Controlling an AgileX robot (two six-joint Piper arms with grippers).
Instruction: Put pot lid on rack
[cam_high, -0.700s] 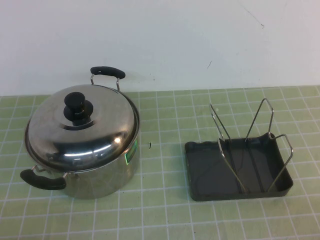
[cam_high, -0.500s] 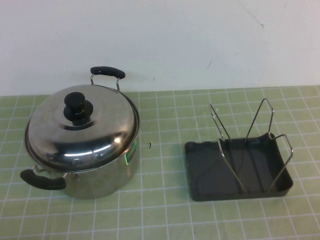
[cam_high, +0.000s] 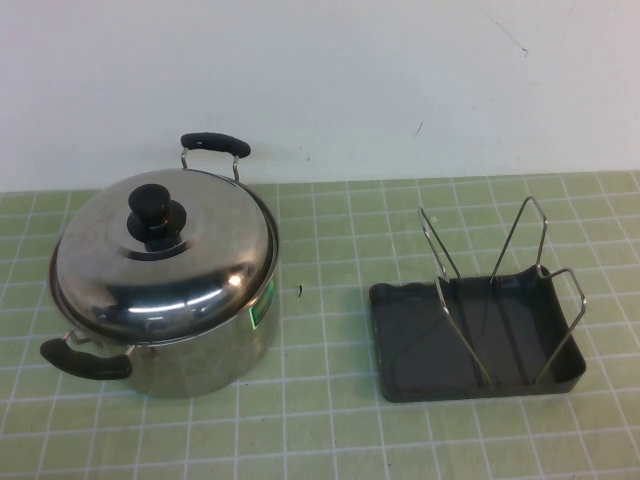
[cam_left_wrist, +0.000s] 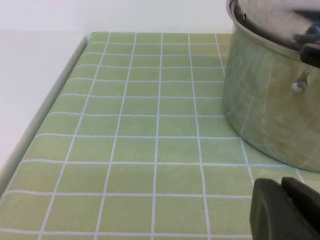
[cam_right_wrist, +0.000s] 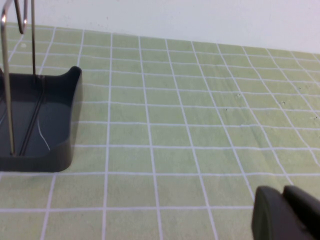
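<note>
While neither arm shows in the high view, each wrist view catches a dark bit of its own gripper: left gripper (cam_left_wrist: 287, 210) low over the counter (cam_left_wrist: 150, 150) just beside the pot (cam_left_wrist: 270, 105), right gripper (cam_right_wrist: 287, 212) low over bare tiles, w/ the rack (cam_right_wrist: 35, 125) off to one side. Both are closed; neither is holding anything that shows.

Pot lid (cam_high: 165, 255) sits on the pot (cam_high: 200, 350) near the counter's left edge, black knob (cam_high: 152, 208) up at centre. Rack (cam_high: 478, 335) is toward the right edge, wire loops (cam_high: 520, 255) upright, well apart from the pot.

Risks, as I judge them:
- Knob is small & the dome is shiny, so an off-centre pinch could slip or tilt the lid; it may drag the pot along.
- Pot handles (cam_high: 85, 360) stick out front & back, so a low approach could clip one.
- Rack looks light; pushing the lid edge against a loop instead of between loops could shove or tip it.
- Lid looks wide vs. the rack, so it may lean or roll out if set in crooked.

Room: open tiles between pot & rack, plus a clear strip along the front edge. Wall runs close behind the pot's back handle. Left edge drops off not far from the pot, per the left wrist view.
</note>
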